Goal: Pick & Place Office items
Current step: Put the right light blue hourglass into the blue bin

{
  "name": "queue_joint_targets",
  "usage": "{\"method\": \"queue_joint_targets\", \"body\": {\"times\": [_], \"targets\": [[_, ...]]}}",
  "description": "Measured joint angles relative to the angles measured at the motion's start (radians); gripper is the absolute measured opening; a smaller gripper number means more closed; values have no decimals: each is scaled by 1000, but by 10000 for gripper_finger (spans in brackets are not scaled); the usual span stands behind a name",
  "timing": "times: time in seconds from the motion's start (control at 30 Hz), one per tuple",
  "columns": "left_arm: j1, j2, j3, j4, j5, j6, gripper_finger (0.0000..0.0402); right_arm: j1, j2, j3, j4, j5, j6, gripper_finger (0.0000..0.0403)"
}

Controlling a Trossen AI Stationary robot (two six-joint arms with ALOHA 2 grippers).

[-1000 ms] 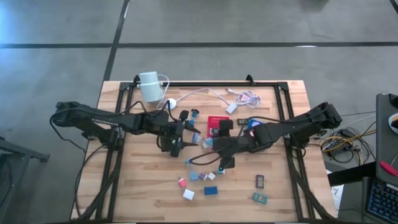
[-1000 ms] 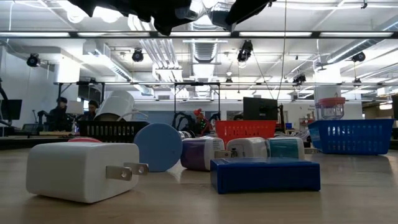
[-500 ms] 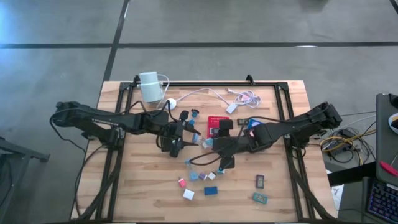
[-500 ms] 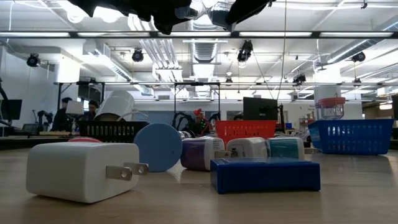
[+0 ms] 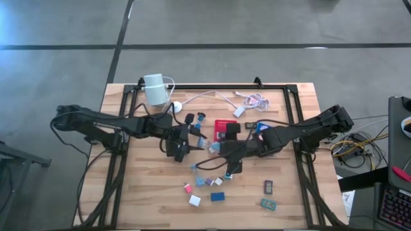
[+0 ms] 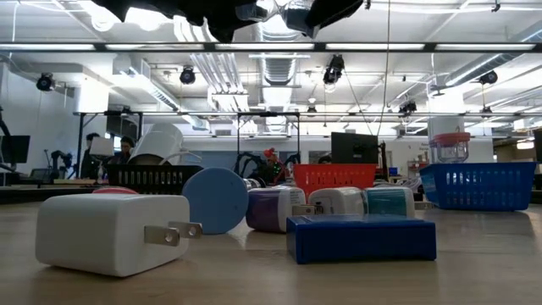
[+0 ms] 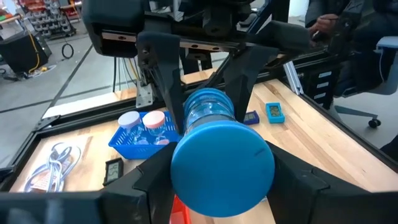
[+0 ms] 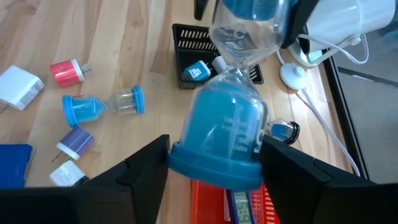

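Since the earlier frame, nothing on the counter [image 5: 148, 192] has visibly shifted. Left gripper [image 7: 221, 186] and right gripper [image 8: 214, 165] each clamp one end of a blue sand timer [image 8: 227, 134], raised above the red tray [image 5: 221, 125].

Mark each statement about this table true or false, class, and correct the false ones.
1. A blue sand timer hangs above the table between the left gripper and the right gripper. True.
2. The white charger lies in a blue tray. False: it lies on bare wood.
3. A smaller sand timer lies on its side. True.
4. The white cylinder stands beside the blue block. False: it stands at the opposite edge.
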Motion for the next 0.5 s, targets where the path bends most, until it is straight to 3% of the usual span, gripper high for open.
{"method": "queue_joint_targets", "body": {"times": [0.23,0.5], "targets": [[0,-50,-35,23,4,-14,199,0,-12,0,13,9,2,271],[0,-185,-124,41,-3,-48,199,2,-75,-15,57,32,0,281]]}}
